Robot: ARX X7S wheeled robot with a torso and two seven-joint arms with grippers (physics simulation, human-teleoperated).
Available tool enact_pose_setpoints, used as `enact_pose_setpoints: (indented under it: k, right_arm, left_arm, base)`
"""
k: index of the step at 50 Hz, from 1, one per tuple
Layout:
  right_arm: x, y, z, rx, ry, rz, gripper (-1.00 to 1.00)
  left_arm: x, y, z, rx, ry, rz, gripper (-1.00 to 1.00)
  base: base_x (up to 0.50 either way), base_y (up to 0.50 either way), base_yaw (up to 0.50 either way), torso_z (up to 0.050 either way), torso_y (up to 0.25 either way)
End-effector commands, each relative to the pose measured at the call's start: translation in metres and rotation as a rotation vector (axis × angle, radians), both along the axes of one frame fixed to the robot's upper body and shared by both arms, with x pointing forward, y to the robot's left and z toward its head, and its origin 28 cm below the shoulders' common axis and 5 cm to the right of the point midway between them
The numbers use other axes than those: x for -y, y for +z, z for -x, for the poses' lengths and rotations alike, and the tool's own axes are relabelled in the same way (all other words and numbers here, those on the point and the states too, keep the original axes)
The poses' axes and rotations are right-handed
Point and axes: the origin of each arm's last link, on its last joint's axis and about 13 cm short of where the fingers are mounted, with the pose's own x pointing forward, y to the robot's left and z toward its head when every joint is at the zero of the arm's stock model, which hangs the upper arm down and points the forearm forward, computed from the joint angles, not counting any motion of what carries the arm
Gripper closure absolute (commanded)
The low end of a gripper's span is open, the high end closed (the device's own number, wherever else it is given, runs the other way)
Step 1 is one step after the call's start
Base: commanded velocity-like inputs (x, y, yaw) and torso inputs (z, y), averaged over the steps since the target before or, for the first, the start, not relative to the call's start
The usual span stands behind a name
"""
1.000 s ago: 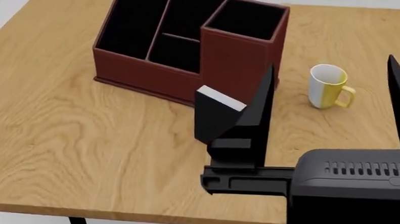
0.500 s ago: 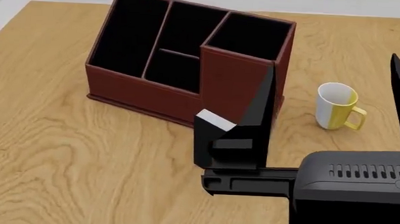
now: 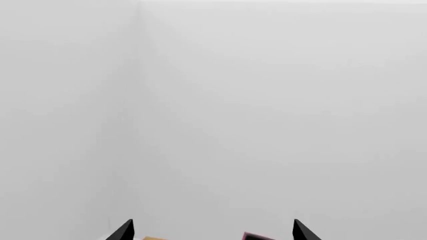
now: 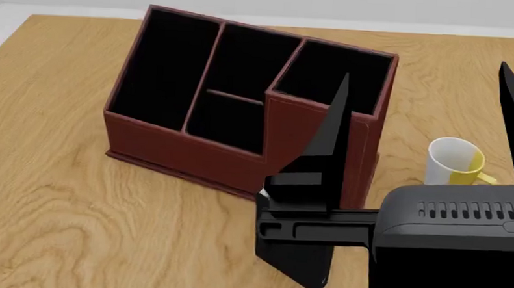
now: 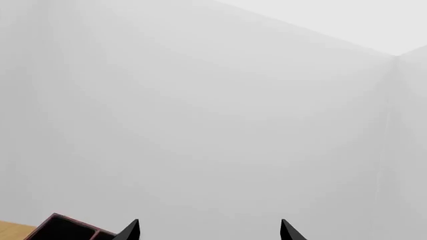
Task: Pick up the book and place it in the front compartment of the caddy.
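Two black fingers of the right gripper (image 4: 425, 72) rise in the near right of the head view, standing well apart, with no object between their tips. The right wrist view (image 5: 210, 227) confirms the same gap. The book (image 4: 295, 263) stands on the table, partly hidden by the gripper. It is set at an angle, its lower corner shows below the gripper's cross rail, and only a sliver of white page edge shows. The gripper does not have hold of it.

Bare table (image 4: 80, 227) extends to the left of the book. Directly behind the book stands the caddy (image 4: 187, 147), set at an angle to the table edge, with its tall corner section nearest the book. All compartments are open at the top, but the inner finger hides part of the tall section's rim. The mug (image 4: 454, 162) stands just beside the caddy's right side, partly hidden by the arm housing.

In the left wrist view, the left gripper (image 3: 212, 230) shows only two spread tips against a white wall (image 3: 267, 100), with nothing held.
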Motion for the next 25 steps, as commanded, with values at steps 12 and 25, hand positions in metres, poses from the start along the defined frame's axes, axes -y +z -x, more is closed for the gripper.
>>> enact_pose_setpoints:
  k: [12,25]
  right_arm:
    - [0.0008,-0.0001,-0.0003,-0.001,0.0,-0.003,-1.0]
    - [0.0003,0.0001,0.0007,-0.001,-0.002,-0.002,-1.0]
  left_arm:
    - [0.0006,-0.0003,-0.0001,-0.002,-0.006,-0.001,-1.0]
    - [0.0016,0.0004,0.0004,0.0,-0.016,-0.001,-1.0]
  base:
    - [0.3,0.08,0.0,0.0,0.002]
    - [0.3,0.08,0.0,0.0,0.001]
